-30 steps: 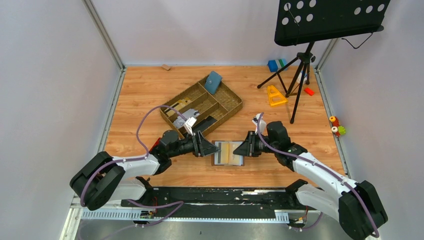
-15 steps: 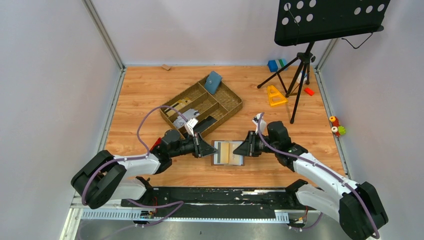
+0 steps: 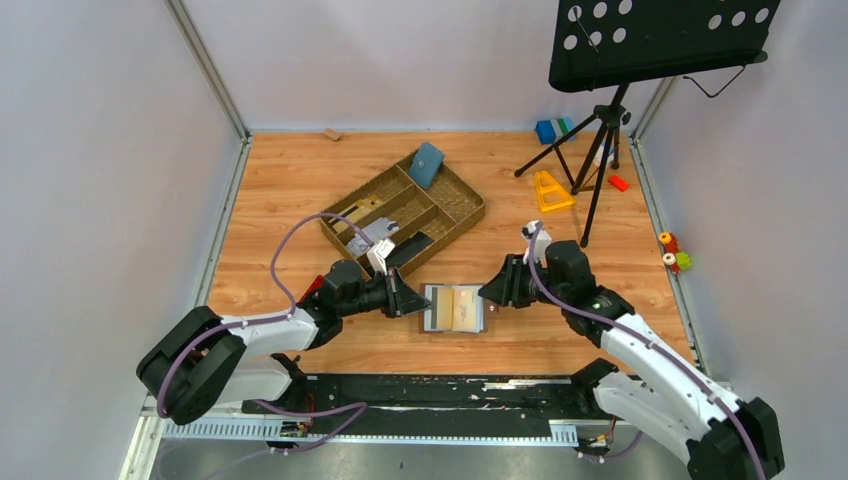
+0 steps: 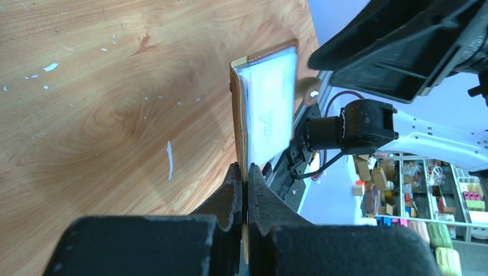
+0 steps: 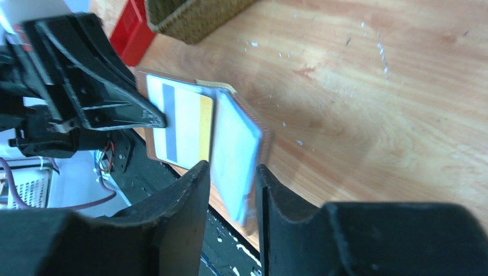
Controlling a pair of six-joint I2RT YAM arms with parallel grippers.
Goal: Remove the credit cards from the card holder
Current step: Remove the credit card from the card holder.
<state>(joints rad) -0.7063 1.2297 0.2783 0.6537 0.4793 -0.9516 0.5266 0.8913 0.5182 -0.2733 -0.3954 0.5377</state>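
The brown card holder [image 3: 456,308] lies open on the wooden table between both arms. My left gripper [image 3: 420,303] is shut on its left edge; in the left wrist view the brown edge [image 4: 246,172] is pinched between the fingers, with the holder [image 4: 267,109] reaching away. My right gripper [image 5: 230,187] is open, jaws apart, and the holder's right flap [image 5: 233,155] with its clear sleeve stands raised just beyond the fingertips. A white card with a grey stripe and a yellow band [image 5: 181,123] shows in the left sleeve. From above, the right gripper [image 3: 492,294] sits at the holder's right edge.
A wicker tray [image 3: 460,215] with compartments stands behind the holder, a blue-teal pouch [image 3: 426,164] leaning in its far end. A music stand [image 3: 600,130] with tripod legs fills the back right, near a yellow triangle [image 3: 551,190], blue block [image 3: 548,130] and red block [image 3: 618,182].
My left gripper closed onto the holder's left edge. My right gripper opened and drew back a little to the right, letting go of the right flap.
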